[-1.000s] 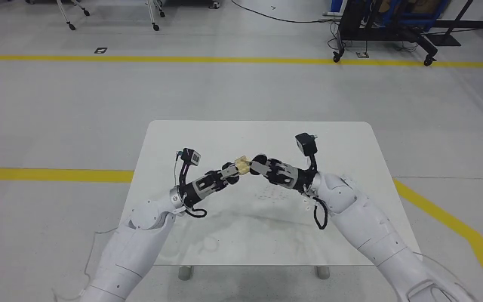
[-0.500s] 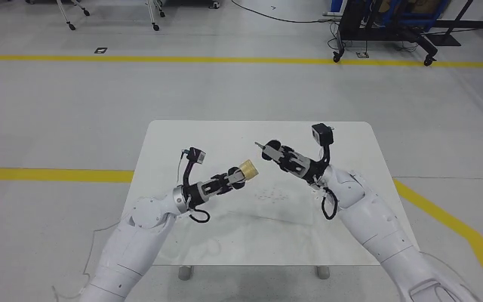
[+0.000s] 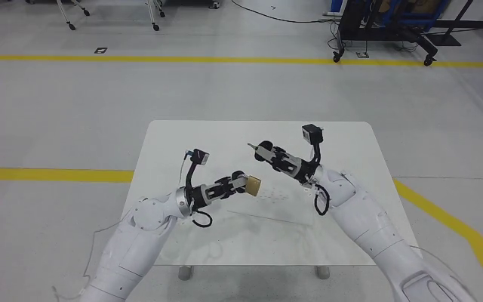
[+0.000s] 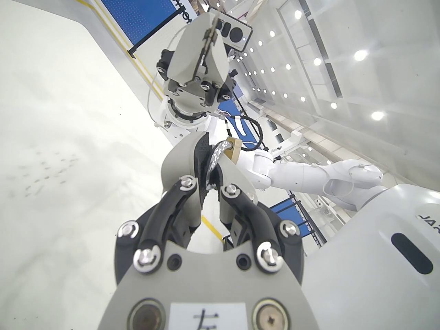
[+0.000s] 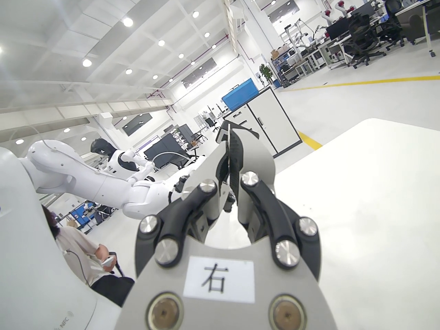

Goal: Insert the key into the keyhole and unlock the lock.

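Left hand point(image 3: 241, 183) clamps the likely hefty lock point(image 3: 253, 186); at its twelve o'clock, right hand point(image 3: 263, 149) pinches the thin, probably slip-prone key point(image 3: 251, 146) by its head.

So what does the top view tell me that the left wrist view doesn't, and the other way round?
From above: the white table in full outline, left gripper and right gripper facing each other over it. From the left wrist: the lock up close, its silver shackle clamped, brass body poking out. Both: the key held in the right gripper, apart from the lock.
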`<act>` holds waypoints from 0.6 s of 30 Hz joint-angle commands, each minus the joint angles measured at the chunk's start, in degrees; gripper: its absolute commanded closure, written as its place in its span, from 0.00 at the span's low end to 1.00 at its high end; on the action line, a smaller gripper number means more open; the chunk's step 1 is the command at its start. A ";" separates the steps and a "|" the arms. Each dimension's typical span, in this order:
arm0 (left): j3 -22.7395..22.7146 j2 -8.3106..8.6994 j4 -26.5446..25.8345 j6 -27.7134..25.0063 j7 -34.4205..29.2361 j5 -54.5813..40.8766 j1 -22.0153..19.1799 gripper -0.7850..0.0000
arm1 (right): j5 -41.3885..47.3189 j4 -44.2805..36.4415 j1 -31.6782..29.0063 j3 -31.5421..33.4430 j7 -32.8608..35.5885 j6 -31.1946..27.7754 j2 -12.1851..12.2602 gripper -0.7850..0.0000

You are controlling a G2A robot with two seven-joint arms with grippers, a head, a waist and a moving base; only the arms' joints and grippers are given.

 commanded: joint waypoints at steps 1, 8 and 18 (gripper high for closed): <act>-0.15 0.02 0.13 0.85 0.61 -0.55 0.17 1.00 | 0.88 -0.49 -0.35 0.22 0.86 0.00 0.03 1.00; -0.42 0.07 0.41 2.90 1.44 -1.94 0.51 1.00 | 4.14 -3.06 -1.48 0.76 6.11 0.00 0.30 1.00; -0.69 -0.04 2.36 4.50 0.84 -6.97 0.30 1.00 | 8.89 -8.44 -3.38 2.94 18.71 0.00 1.37 1.00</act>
